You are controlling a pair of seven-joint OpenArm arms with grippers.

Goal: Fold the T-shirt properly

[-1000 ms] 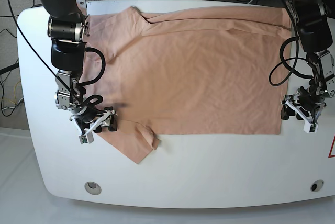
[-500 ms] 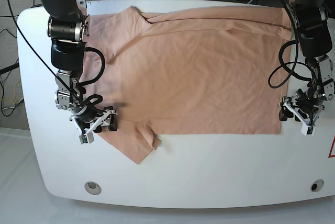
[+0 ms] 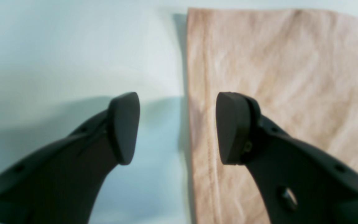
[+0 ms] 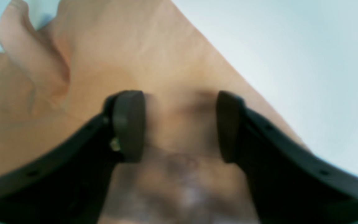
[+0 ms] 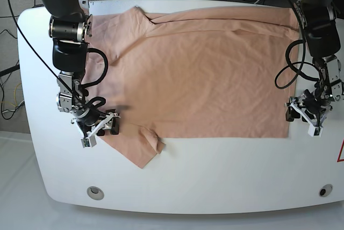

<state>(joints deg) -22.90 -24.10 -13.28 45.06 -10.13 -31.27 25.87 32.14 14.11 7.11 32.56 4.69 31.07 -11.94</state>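
Both grippers sit low at the T-shirt, which lies spread flat across the white table, reaching its far edge. On the right gripper, the jaws stand apart, straddling a bump of sleeve cloth (not yet pinched). At the table's other side, the left gripper gapes wide astride the shirt's hem edge, holding nothing.

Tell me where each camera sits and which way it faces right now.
Base: overhead, looking down on the white table, the T-shirt and both arms.
Left wrist: behind the left gripper, jaws apart, straddling the shirt's hem edge.
Right wrist: behind the right gripper, jaws apart over a sleeve.
Shared: all three views show the shirt and table.
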